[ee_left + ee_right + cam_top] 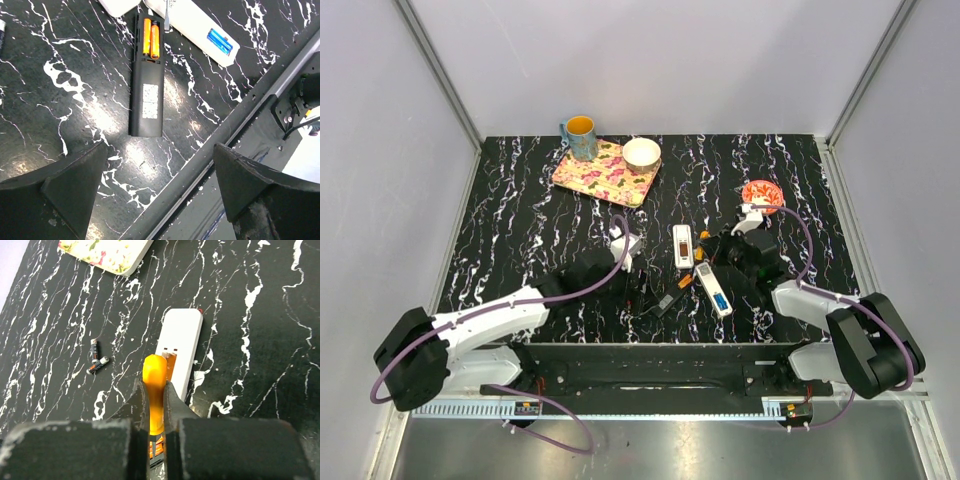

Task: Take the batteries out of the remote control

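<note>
A black remote (pixel 146 85) lies back up with its cover off; two orange batteries (pixel 151 39) sit side by side in its bay. It also shows in the top view (pixel 665 303). My right gripper (pixel 154 385) is shut on an orange-handled tool (pixel 154 375) held near that bay, with its thin metal shaft (pixel 167 15) pointing toward the batteries. A white remote (pixel 200 27) holds two blue batteries (pixel 220 41). Another white remote (pixel 177 347) shows an empty brown battery (pixel 170 362) bay. Two loose batteries (pixel 98 365) lie on the table. My left gripper (pixel 160 200) is open and empty, near the table's front edge.
A floral tray (pixel 605 172), an orange-filled mug (pixel 580 137) and a white bowl (pixel 642 153) stand at the back. A small red dish (pixel 762 192) sits at the right. The table's metal front rail (pixel 235 135) runs under my left gripper.
</note>
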Controlling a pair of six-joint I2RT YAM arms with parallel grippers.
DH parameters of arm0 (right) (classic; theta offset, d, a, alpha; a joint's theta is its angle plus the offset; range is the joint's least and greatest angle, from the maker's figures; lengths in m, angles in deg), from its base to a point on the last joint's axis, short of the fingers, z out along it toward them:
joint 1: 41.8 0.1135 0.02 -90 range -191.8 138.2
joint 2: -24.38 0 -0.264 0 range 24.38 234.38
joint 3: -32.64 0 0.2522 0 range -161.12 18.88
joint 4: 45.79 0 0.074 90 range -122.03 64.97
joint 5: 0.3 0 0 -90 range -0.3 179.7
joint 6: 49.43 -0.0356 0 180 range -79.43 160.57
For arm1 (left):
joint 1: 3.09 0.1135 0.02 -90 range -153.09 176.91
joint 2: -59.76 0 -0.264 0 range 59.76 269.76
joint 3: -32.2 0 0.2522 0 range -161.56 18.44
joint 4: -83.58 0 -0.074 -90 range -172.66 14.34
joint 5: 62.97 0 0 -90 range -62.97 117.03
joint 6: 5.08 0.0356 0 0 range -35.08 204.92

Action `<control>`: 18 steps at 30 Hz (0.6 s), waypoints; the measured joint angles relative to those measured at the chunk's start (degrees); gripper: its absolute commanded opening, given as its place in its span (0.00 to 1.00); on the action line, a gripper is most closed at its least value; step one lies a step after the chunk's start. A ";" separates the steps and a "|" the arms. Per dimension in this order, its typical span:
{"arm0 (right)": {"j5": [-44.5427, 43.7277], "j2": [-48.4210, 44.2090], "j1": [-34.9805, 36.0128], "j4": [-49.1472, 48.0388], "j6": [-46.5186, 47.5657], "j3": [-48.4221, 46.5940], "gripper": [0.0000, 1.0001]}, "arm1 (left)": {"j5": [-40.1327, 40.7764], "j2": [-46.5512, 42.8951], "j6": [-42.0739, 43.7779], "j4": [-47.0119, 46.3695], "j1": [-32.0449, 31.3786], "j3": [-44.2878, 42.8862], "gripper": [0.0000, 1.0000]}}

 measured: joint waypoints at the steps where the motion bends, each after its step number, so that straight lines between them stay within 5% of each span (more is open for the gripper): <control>1: -0.17 0.00 -0.17 0.00 0.24 -0.02 0.00 | -1.03 -0.35 -0.02 -0.35 0.37 0.46 0.92; 18: -2.14 3.15 -0.85 -0.39 1.79 -0.76 0.00 | -7.48 -0.98 -0.59 -3.02 1.03 2.29 0.92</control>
